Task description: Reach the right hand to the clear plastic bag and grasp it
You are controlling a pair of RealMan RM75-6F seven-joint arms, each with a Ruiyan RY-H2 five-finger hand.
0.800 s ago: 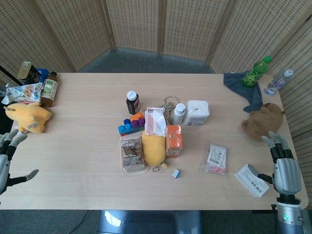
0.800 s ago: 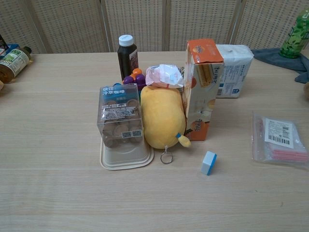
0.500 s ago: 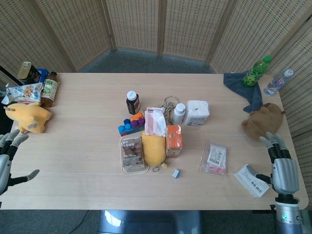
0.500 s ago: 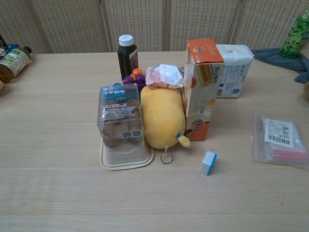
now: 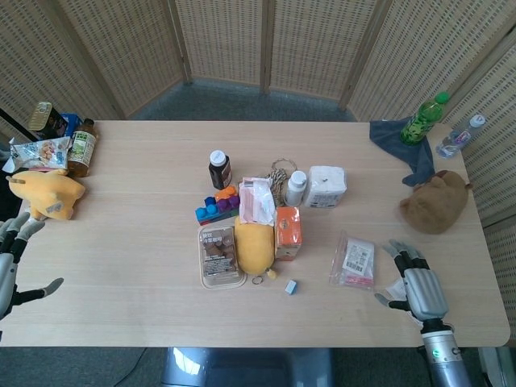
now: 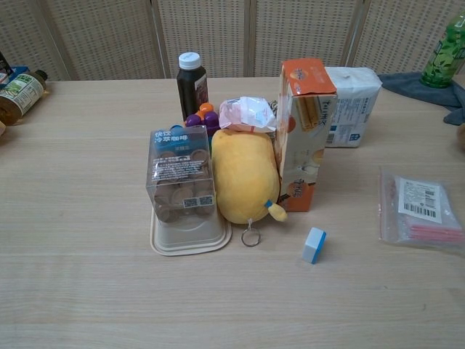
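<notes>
3 plush toys [image 5: 435,211], 5 bottles [image 5: 219,169], 1 clear plastic bag [image 5: 355,260], 2 hands [image 5: 421,290].

The left robot hand [image 5: 10,258] is cut by the head view's edge; the right robot hand [image 5: 419,289] covers a white packet at the bench's right front corner.

A yellow plush toy [image 6: 245,177] lies mid-table between a clear box of brown pods [image 6: 180,174] and an upright orange carton [image 6: 305,131]; a small blue-and-white block [image 6: 314,244] sits nearby.
</notes>
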